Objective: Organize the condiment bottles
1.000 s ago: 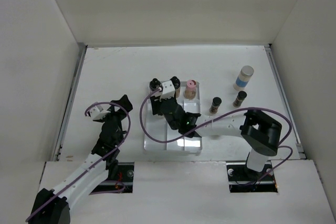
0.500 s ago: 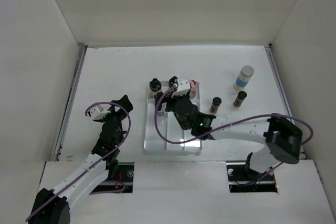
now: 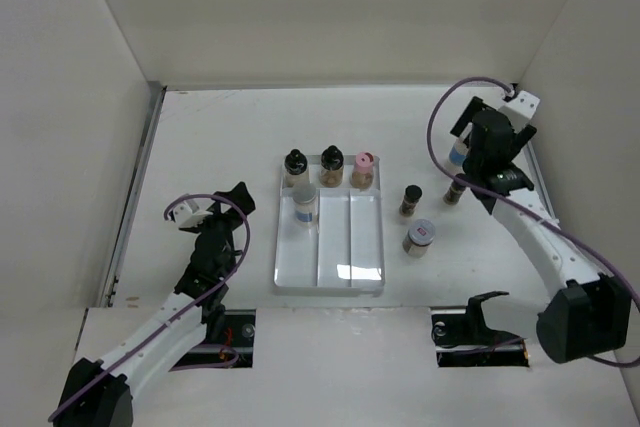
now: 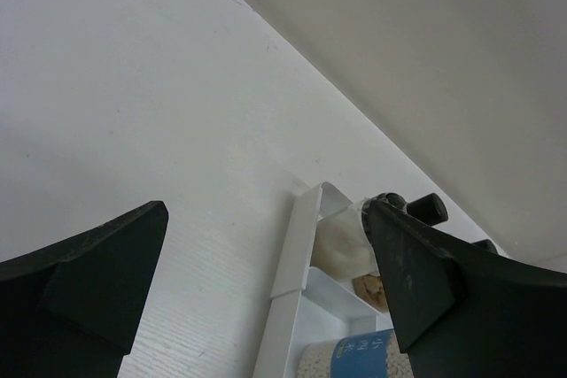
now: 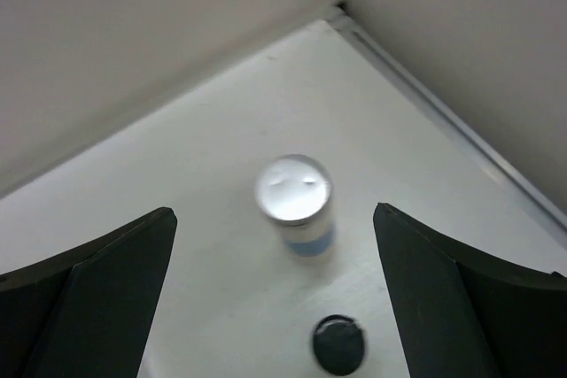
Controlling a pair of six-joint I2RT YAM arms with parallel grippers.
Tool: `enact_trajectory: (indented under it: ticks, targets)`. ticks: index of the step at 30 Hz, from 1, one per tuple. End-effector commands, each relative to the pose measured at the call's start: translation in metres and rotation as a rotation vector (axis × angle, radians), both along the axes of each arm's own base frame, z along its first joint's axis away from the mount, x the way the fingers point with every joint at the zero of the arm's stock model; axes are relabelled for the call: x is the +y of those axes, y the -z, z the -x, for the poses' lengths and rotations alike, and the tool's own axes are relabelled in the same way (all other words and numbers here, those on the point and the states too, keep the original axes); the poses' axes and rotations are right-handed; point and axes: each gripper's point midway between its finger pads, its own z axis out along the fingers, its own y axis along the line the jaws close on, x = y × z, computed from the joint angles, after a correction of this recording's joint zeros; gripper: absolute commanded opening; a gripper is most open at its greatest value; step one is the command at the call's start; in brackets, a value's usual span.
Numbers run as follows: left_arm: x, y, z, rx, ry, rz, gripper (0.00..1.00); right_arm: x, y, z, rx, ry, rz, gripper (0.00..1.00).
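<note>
Right hand [image 3: 468, 135] spread wide, pinching nothing, up over the far right corner of the table [image 3: 220, 137]. Directly under it, in the wrist view roughly centred in the gap between the two dark fingers [image 5: 97, 298] and apart from both: a tall clear bottle with a silver lid and blue label [image 5: 295, 204], upright, long axis vertical, seen lid-on. Just near of that, close beside but not touching: a small brown bottle with a black cap [image 5: 338, 344], also upright. Judged a straight drop for the coming move, with little sideways correction; worth minding that black-capped neighbour on the near side.

Further out to the left, loose on the table between the right hand and the white divided rectangular tray [image 3: 280, 279]: another small brown black-capped bottle [image 3: 411, 199] and a squat clear jar with a silver lid [image 3: 420, 239]. Along the tray's far end: a black-capped clear bottle with pale contents in the left lane [image 3: 295, 167], a black-capped brown bottle in the middle lane [image 3: 331, 167], a pink-capped bottle in the right lane [image 3: 364, 169]; just near of the first, a clear blue-labelled jar [image 3: 306, 209].

Left hand [image 3: 236, 197] likewise spread and empty, left of the tray, well apart from the far right bottles. Clearly the right arm's reach.
</note>
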Motion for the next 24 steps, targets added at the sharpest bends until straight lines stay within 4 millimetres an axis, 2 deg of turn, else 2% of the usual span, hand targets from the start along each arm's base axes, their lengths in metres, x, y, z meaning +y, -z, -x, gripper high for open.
enact_trajectory:
  ticks: [1,4,8,12,18,22,24]
  targets:
    - [-0.006,0.004,0.0,0.002,0.029,0.005,1.0,-0.023,0.031,-0.009,0.162,-0.002,-0.022,1.0]
    - [-0.005,0.006,0.001,0.006,0.028,0.001,1.0,-0.036,0.047,-0.023,0.216,0.008,-0.039,1.0]
    - [-0.008,0.005,0.0,0.004,0.04,0.002,1.0,-0.03,0.065,-0.043,0.252,-0.034,-0.064,1.0]
    - [-0.01,0.008,-0.002,0.022,0.048,-0.006,1.0,-0.022,0.071,-0.053,0.232,-0.082,-0.107,1.0]
    - [-0.009,0.009,-0.002,0.022,0.043,-0.006,1.0,-0.036,0.089,-0.07,0.249,-0.036,-0.141,1.0]
    - [-0.005,0.011,-0.001,0.023,0.029,-0.008,1.0,-0.034,0.1,-0.089,0.264,-0.041,-0.137,1.0]
    - [-0.004,0.011,-0.002,0.025,0.028,-0.01,1.0,-0.033,0.107,-0.094,0.274,-0.046,-0.143,0.93]
